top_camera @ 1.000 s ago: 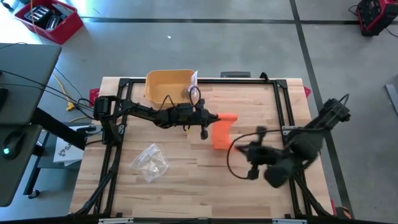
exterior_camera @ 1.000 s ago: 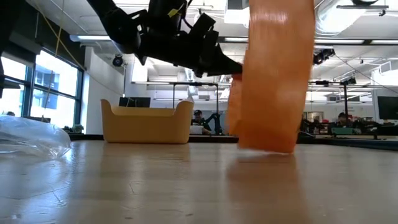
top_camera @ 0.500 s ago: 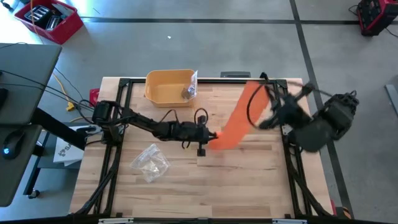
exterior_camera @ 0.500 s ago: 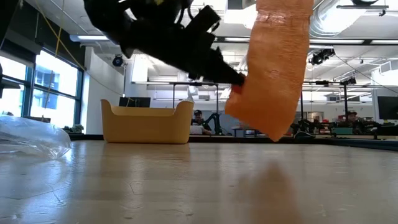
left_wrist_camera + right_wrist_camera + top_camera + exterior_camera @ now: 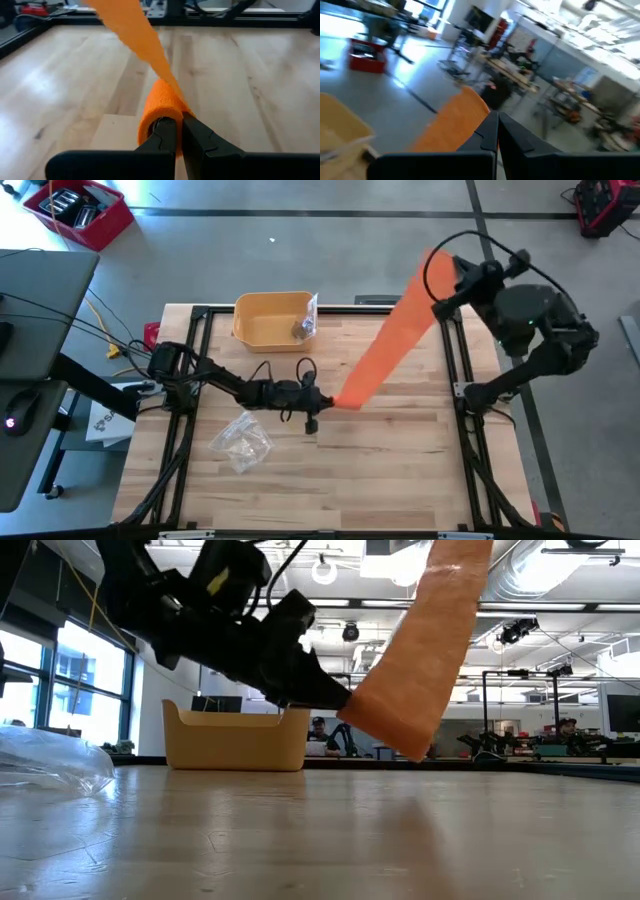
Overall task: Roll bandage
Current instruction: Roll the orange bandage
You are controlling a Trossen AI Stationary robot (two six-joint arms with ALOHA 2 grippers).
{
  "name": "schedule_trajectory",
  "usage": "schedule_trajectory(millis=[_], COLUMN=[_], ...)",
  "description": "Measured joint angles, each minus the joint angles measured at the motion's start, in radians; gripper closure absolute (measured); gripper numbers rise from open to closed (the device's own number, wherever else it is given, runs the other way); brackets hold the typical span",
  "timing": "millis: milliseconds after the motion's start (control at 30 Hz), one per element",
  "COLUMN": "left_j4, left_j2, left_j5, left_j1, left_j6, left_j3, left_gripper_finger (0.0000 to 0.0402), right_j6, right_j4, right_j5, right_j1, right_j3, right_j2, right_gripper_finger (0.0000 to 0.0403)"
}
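Observation:
An orange bandage (image 5: 385, 345) runs as a straight strip from my left gripper (image 5: 328, 401) up to my right gripper (image 5: 447, 278). Its lower end is wound into a small roll (image 5: 159, 111) at my left gripper's fingertips (image 5: 178, 122), low over the middle of the table. My right gripper (image 5: 496, 122) is raised high over the table's far right corner, shut on the strip's upper end. In the low view the strip (image 5: 425, 650) slants up from my left gripper (image 5: 335, 705), clear of the tabletop. My left gripper pinches the bandage's wound end (image 5: 162, 107) between its two shut fingers, and the orange roll sits around their tips. The fingers come nearly level from the table's left. The roll hangs clear of the table, and the strip leaves it taut. My right gripper pinches the strip's upper end (image 5: 479, 122) between its two shut fingers, about level and high above the table. From there the strip (image 5: 447, 130) slopes down, drawn straight toward the other gripper.
A yellow bin (image 5: 268, 320) with a small item inside stands at the table's far edge. A clear plastic bag (image 5: 240, 442) lies near the front left. Black frame rails (image 5: 462, 370) run along the table's sides.
My right gripper has risen and swung from well above the table's right toward the far right corner, carrying the strip's end. The bandage, which hung slack and folded, is now drawn out straight. My left gripper has sunk and moved toward the near edge, turning slightly.

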Motion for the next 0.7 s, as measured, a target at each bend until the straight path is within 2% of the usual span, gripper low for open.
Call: schedule_trajectory(millis=[133, 300, 400, 533, 700], left_j4=[0.003, 0.013, 0.03, 0.034, 0.025], left_j2=[0.026, 0.071, 0.086, 0.071, 0.064], left_j5=[0.093, 0.245, 0.281, 0.287, 0.293], left_j1=[0.036, 0.029, -0.002, -0.037, -0.061], left_j6=[-0.027, -0.081, -0.085, -0.086, -0.086], left_j3=[0.008, 0.027, 0.029, 0.029, 0.029], left_gripper_finger=[0.0398, 0.0398, 0.0398, 0.0398, 0.0398], right_j6=[-0.199, -0.597, -0.757, -0.734, -0.458], right_j4=[0.242, 0.628, 0.768, 0.72, 0.427], right_j5=[-0.118, -0.119, -0.112, -0.155, -0.345], right_j1=[-0.007, -0.049, -0.125, -0.261, -0.429], right_j3=[-0.003, -0.004, -0.004, -0.004, -0.003], right_j2=[0.034, 0.09, 0.101, 0.091, 0.085], right_gripper_finger=[0.0403, 0.0403, 0.0403, 0.0403, 0.0403])
